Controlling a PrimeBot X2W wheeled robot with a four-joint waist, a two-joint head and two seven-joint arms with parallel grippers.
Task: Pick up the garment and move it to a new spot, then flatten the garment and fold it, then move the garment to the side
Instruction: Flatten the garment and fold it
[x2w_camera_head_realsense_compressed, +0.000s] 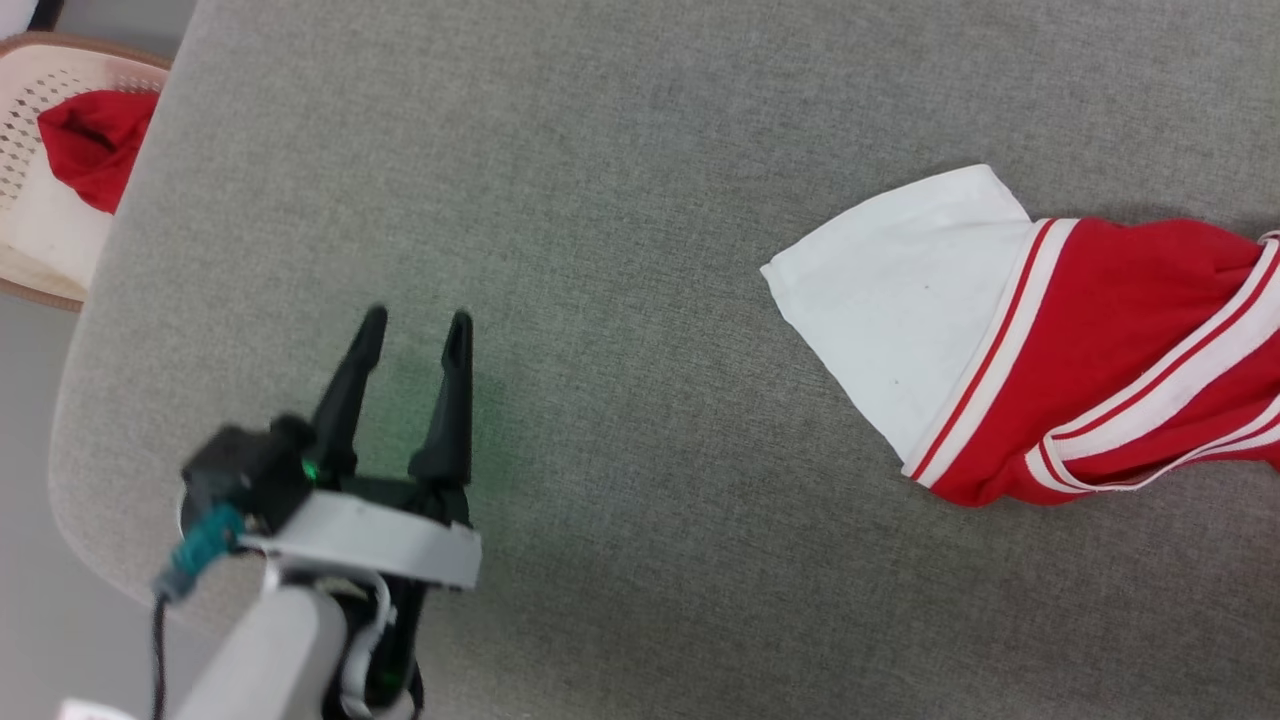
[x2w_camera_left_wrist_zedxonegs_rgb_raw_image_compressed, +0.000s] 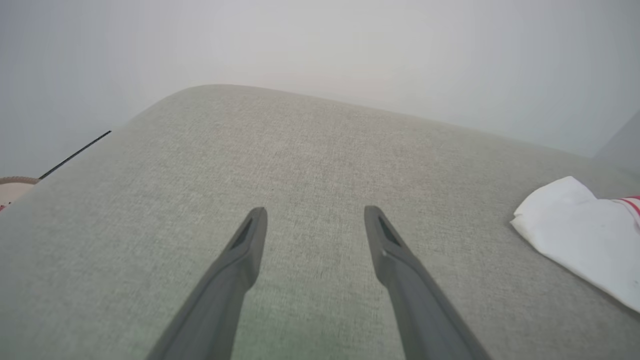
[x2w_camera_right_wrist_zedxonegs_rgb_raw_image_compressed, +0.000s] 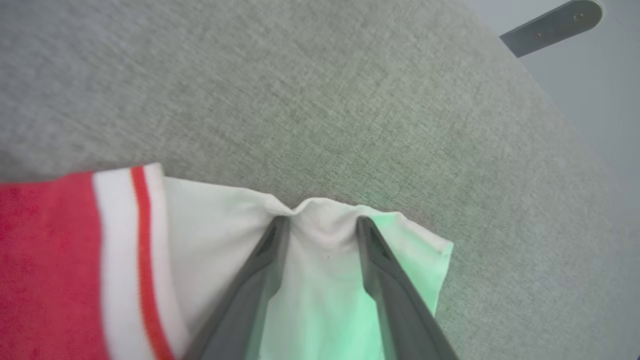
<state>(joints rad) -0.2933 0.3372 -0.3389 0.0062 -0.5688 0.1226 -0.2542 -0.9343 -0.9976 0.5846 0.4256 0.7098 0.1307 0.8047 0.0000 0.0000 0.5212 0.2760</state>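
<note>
**One white sleeve (x2w_camera_right_wrist_zedxonegs_rgb_raw_image_compressed: 210, 225) under the right gripper (x2w_camera_right_wrist_zedxonegs_rgb_raw_image_compressed: 322, 222); left gripper (x2w_camera_head_realsense_compressed: 418, 316) standing wide and empty**

The garment (x2w_camera_head_realsense_compressed: 1100, 340) is lying bunched at the right side of the grey fabric table (x2w_camera_head_realsense_compressed: 640, 150), its red body twisted with striped trim and one sleeve (x2w_camera_head_realsense_compressed: 900, 300) spreading flat toward the table's middle.

In the right wrist view the right gripper's two dark fingers are pressing down on the other sleeve near its edge. They are standing partly apart, with a small ridge of white cloth puckering up between the tips. Whether that ridge is actually pinched, I cannot tell from this angle.

The left gripper (x2w_camera_left_wrist_zedxonegs_rgb_raw_image_compressed: 315, 212) is hovering over bare table at the lower left of the head view, well apart from the garment (x2w_camera_left_wrist_zedxonegs_rgb_raw_image_compressed: 575, 235). Its fingers are spread wide and holding nothing.

Off the table's far left corner, a woven basket (x2w_camera_head_realsense_compressed: 40, 80) is holding a red cloth (x2w_camera_head_realsense_compressed: 95, 145).
</note>
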